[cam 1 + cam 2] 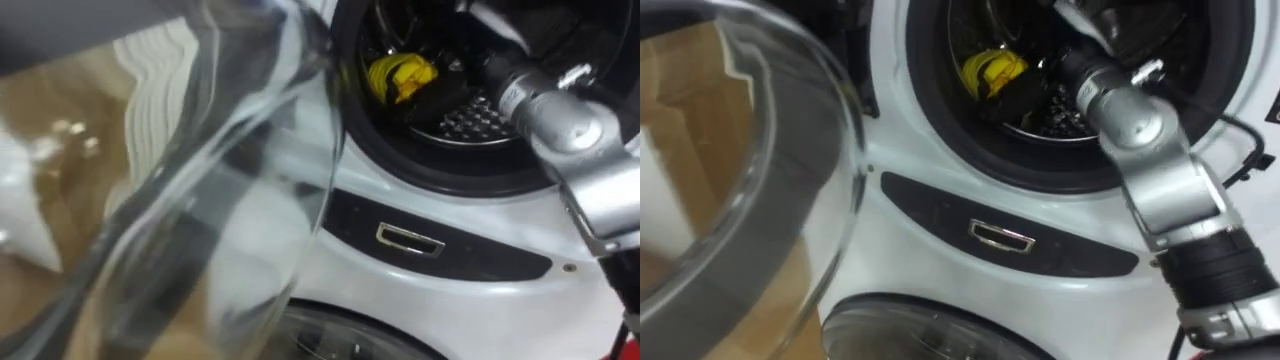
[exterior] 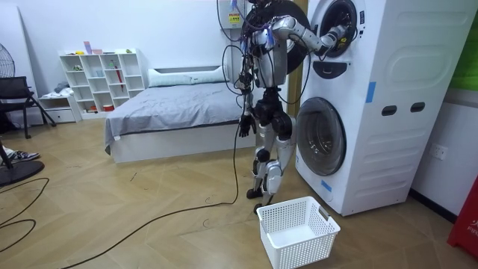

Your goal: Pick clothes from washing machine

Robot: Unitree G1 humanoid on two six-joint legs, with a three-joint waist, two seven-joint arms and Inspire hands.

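Note:
A yellow cloth (image 1: 400, 75) lies bunched inside the upper washing machine's drum (image 1: 470, 122), towards its left side. My right arm reaches up from the lower right through the round opening. My dark right hand (image 1: 440, 95) rests low in the drum just right of the cloth, and its fingers are lost in the dark. In the room view I stand facing the stacked machines with that arm stretched into the upper opening (image 2: 336, 30). My left hand (image 2: 243, 127) hangs at my side.
The upper machine's glass door (image 1: 230, 150) stands swung open on my left, close to my head. Below are a dark panel with a metal latch (image 1: 408, 238) and the lower machine's shut door (image 2: 321, 146). A white laundry basket (image 2: 297, 232) sits on the floor by my feet.

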